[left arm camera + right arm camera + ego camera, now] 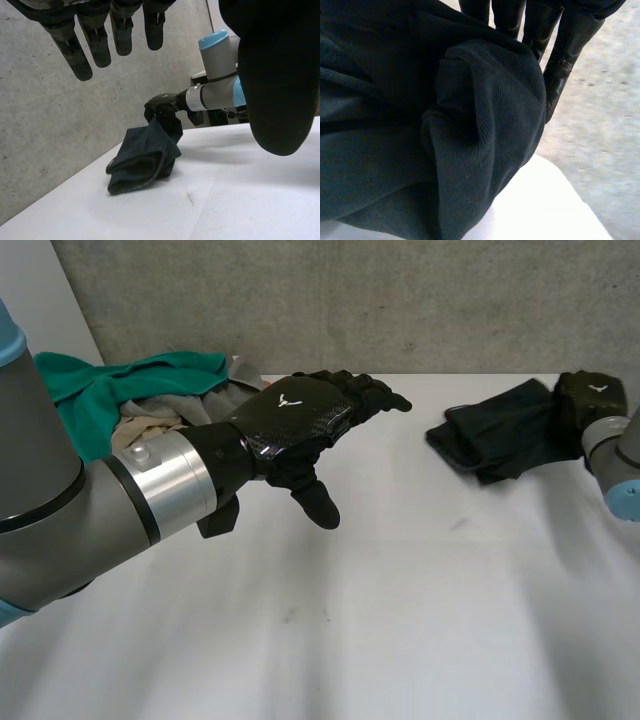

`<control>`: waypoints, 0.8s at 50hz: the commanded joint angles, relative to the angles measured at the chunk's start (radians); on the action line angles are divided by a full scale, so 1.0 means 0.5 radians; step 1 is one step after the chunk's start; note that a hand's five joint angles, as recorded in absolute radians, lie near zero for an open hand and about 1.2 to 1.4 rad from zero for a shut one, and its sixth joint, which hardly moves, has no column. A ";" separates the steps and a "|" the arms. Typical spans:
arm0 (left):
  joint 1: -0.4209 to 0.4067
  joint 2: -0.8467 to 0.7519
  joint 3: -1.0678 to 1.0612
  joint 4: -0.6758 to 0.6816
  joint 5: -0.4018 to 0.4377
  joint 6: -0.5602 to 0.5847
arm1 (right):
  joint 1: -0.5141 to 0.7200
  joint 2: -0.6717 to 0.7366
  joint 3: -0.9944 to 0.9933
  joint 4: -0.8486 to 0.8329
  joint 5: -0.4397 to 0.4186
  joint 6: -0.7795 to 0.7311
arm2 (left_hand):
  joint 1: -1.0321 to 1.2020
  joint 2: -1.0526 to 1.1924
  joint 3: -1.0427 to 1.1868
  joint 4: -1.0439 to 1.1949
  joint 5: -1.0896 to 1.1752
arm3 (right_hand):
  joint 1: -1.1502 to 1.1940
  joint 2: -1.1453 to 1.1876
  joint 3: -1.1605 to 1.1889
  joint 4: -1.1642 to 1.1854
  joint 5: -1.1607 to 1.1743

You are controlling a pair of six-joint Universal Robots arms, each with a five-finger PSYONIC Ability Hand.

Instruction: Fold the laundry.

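Right hand (592, 392) clutches bunched end of dark garment (500, 430) at table's (400, 620) right rear; rest slumps on table. Likely soft, light, limp: best taken by corners or hem. Left hand (295, 415) spread, empty, hovers mid-table, laundry pile (120, 390) behind.

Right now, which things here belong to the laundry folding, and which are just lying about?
Belong to the job:
dark cloth, gripped by the right hand
pile of clothes, topped by a green garment
left hand, open, holding nothing

Just there:
white table
concrete wall
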 commanded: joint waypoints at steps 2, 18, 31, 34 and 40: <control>0.002 -0.020 -0.002 0.003 -0.022 0.000 | -0.179 0.415 -0.659 0.116 0.070 -0.252 | 0.043 0.014 0.003 0.015 -0.022 | 0.893 0.446 0.515 0.437 0.591; 0.002 -0.020 -0.002 0.003 -0.050 0.003 | -0.397 0.498 -0.800 0.089 0.119 -0.498 | 0.037 0.009 -0.003 0.009 -0.027 | -0.541 -0.987 -0.918 -0.996 -0.842; 0.002 -0.014 -0.008 0.003 -0.050 0.003 | -0.403 0.514 -0.677 0.086 0.202 -0.859 | 0.037 0.009 -0.003 0.009 -0.027 | -1.551 -1.998 -1.928 -2.006 -1.853; 0.002 -0.014 -0.008 0.003 -0.050 0.006 | -0.427 0.480 -0.601 0.083 0.214 -0.997 | 0.037 0.009 -0.003 0.009 -0.027 | -1.551 -1.998 -1.928 -2.006 -1.853; 0.002 -0.005 -0.008 0.003 -0.050 0.006 | -0.498 0.201 -0.310 0.070 0.254 -1.016 | 0.037 0.009 -0.003 0.009 -0.027 | -1.551 -1.998 -1.928 -2.006 -1.853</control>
